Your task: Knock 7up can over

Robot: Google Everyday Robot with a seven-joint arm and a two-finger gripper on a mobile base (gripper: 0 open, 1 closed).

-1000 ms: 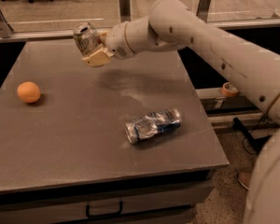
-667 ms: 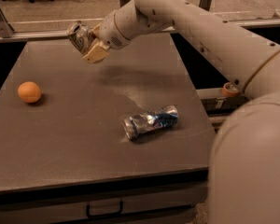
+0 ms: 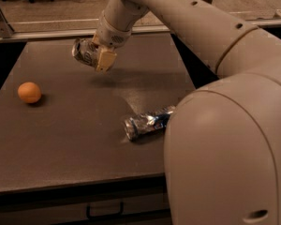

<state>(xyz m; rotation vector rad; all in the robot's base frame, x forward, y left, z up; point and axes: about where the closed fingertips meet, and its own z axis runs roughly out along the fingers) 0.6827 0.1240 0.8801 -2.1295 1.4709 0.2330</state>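
My gripper [image 3: 92, 55] is over the back middle of the grey table [image 3: 75, 139], reaching in from the upper right. It is shut on the 7up can [image 3: 84, 52], a silver and green can held tilted on its side a little above the tabletop, its shadow falling just to the right. A tan finger pad [image 3: 105, 60] presses the can's near side; the other finger is hidden behind the can.
A crushed blue and silver can [image 3: 147, 122] lies on its side at the table's front right. An orange [image 3: 29, 92] sits at the left. My arm's large link [image 3: 225, 153] fills the right foreground. A glass rail [image 3: 47, 32] runs behind the table.
The gripper has carried the can down and a little toward the front of the table. The arm's big link has swung into the right foreground, hiding that side of the table.
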